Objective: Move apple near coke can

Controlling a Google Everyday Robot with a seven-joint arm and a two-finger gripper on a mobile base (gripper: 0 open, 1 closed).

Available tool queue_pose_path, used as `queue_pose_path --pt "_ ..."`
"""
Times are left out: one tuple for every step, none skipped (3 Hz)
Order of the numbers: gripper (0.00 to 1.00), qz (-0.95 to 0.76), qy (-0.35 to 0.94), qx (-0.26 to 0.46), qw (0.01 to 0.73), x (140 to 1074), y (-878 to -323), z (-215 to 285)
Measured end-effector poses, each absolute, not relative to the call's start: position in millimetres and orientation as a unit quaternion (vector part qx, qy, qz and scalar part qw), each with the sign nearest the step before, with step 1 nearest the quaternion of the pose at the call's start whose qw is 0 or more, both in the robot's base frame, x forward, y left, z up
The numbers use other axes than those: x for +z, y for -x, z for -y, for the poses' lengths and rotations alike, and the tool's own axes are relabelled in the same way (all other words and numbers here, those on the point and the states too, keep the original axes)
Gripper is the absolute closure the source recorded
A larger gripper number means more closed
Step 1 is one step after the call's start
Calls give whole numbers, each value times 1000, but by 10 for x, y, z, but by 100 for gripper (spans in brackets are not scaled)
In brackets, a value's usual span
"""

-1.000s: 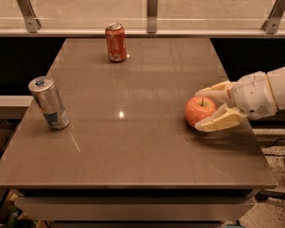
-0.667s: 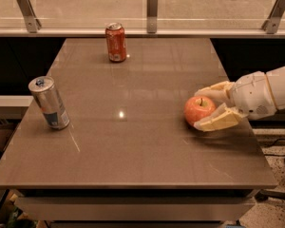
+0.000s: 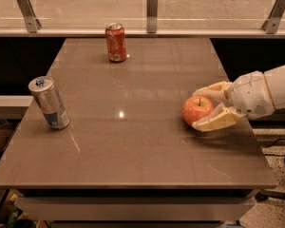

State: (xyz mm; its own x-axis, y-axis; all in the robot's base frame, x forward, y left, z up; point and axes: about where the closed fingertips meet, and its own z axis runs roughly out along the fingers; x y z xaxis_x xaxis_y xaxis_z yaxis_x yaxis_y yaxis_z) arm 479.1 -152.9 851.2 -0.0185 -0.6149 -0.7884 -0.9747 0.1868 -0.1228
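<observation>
The red-orange apple [image 3: 196, 110] rests on the brown table [image 3: 133, 141] near its right edge. My gripper [image 3: 195, 109] reaches in from the right, with one pale finger [image 3: 210, 89] behind the apple and the other against its front right side. The fingers look closed against the apple, which still sits on the table. The red coke can [image 3: 116, 42] stands upright at the back of the table, left of the middle and far from the apple.
A taller silver can with blue markings [image 3: 49, 102] stands near the table's left edge. A glass rail with metal posts [image 3: 152, 4] runs behind the table. The table's right edge is close to the apple.
</observation>
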Motion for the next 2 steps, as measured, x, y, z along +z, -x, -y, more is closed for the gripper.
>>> queue_pose_path --pt "100 -673 591 238 376 8532 -4795 1507" --pt "100 -682 585 233 373 8619 -4848 1445"
